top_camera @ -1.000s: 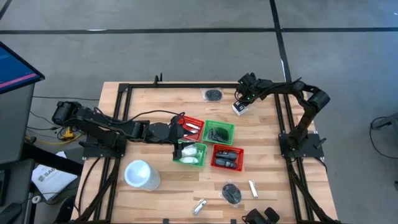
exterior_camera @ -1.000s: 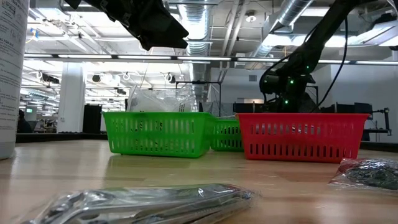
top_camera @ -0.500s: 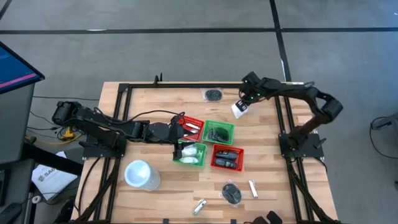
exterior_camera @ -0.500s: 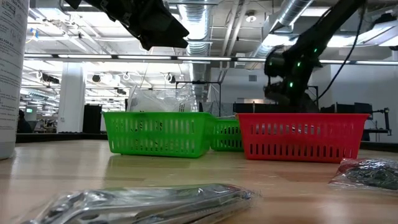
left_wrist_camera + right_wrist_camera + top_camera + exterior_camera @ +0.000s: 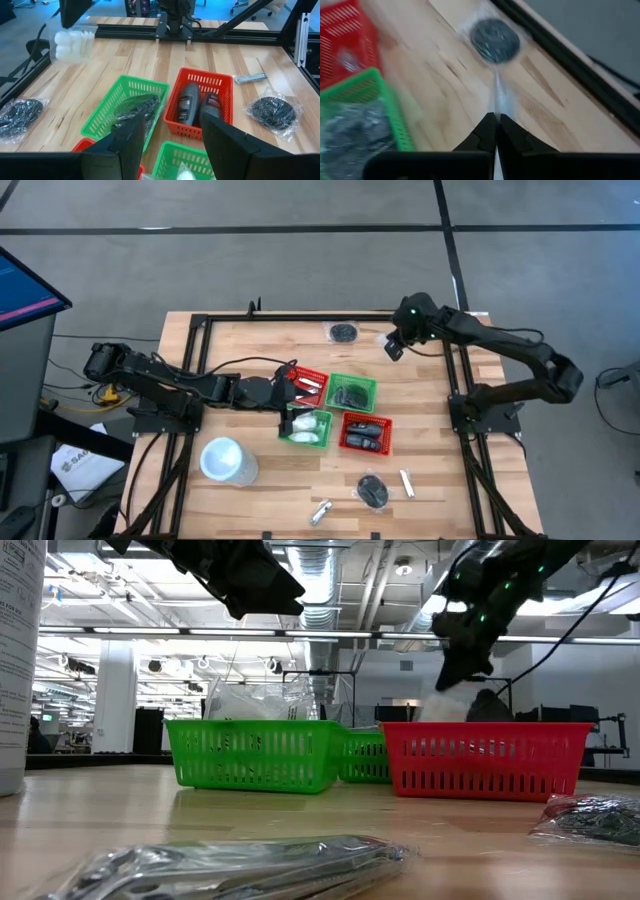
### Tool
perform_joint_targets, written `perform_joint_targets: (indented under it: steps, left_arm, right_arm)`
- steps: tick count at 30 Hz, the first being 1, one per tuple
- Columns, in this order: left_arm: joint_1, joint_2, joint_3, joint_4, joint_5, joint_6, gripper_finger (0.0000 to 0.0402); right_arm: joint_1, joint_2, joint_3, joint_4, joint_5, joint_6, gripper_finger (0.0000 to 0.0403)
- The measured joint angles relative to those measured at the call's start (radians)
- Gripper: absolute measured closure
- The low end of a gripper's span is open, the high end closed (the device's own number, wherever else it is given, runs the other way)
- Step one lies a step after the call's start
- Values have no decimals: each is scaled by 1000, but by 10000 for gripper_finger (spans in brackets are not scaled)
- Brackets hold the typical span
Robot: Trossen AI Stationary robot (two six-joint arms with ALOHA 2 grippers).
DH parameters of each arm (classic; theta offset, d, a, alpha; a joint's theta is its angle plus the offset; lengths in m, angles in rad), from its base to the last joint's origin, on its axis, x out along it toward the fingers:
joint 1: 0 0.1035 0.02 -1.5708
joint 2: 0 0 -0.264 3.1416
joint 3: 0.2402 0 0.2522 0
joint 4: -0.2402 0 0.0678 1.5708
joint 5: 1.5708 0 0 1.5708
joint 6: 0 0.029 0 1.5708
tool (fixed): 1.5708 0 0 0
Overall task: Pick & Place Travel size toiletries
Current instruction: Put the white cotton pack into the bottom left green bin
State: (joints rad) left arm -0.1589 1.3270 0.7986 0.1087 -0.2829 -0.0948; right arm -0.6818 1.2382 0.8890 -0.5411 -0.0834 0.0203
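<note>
**Right arm carrying a packet, raised off the table**

Landmark: green basket [image 5: 351, 393]. Left gripper [image 5: 285, 392] waits just beside it, fingers [image 5: 225, 145] apart, empty. Beyond the basket, right gripper [image 5: 494, 131] is pinched on a clear-wrapped white packet [image 5: 74, 43], lifted, likely for transfer basketward. Farther still, black bundle [image 5: 343, 332] lies on the table [image 5: 250, 345].
</note>
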Motion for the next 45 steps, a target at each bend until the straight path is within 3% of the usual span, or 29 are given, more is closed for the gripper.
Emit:
perform_joint_targets:
  steps: [8, 17, 30, 45]
  left_arm:
    - [0, 0, 0, 45, 0, 3, 215]
    - [0, 0, 0, 141, 0, 11, 215]
    - [3, 0, 0, 263, -1, 65, 215]
    - [3, 0, 0, 351, -1, 91, 215]
  right_arm:
    - [127, -134, 0, 3, -1, 32, 403]
    - [322, -192, 2, 94, 0, 62, 403]
    - [573, -192, 2, 294, 2, 59, 403]
    - [724, -125, 2, 435, 6, 58, 403]
